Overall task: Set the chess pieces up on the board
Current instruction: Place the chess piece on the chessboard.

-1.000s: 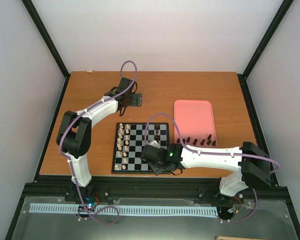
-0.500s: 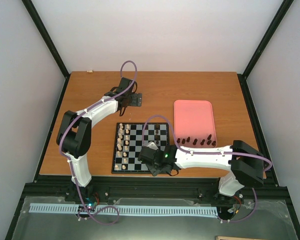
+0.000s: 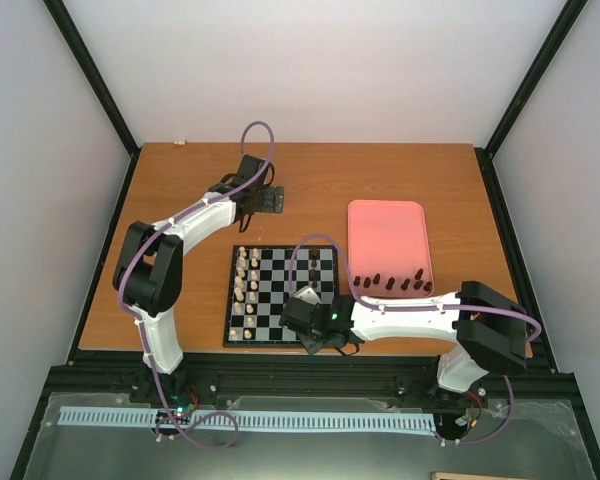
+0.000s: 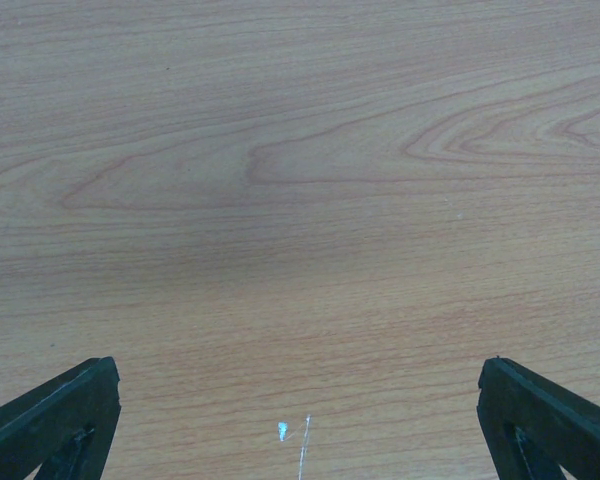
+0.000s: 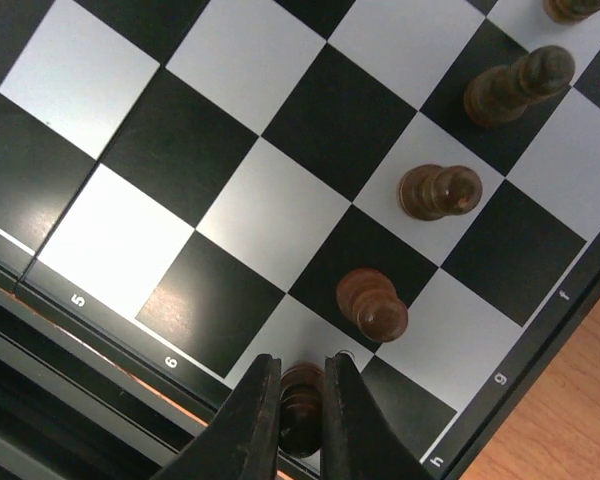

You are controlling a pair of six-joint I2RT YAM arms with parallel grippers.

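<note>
The board lies mid-table, with pale pieces along its left side. In the right wrist view my right gripper is shut on a dark brown chess piece just above a white square at the corner of the board. Four more dark pieces stand in a diagonal row beyond it. In the top view the right gripper is over the board's near right corner. My left gripper hangs open over bare wood at the back of the table.
A pink tray right of the board holds several dark pieces along its near end. A small dark plate is part of the left gripper. The board's black frame runs beside the held piece.
The right arm has come down a little at the board's near edge, still holding the piece. The left arm has not moved.
</note>
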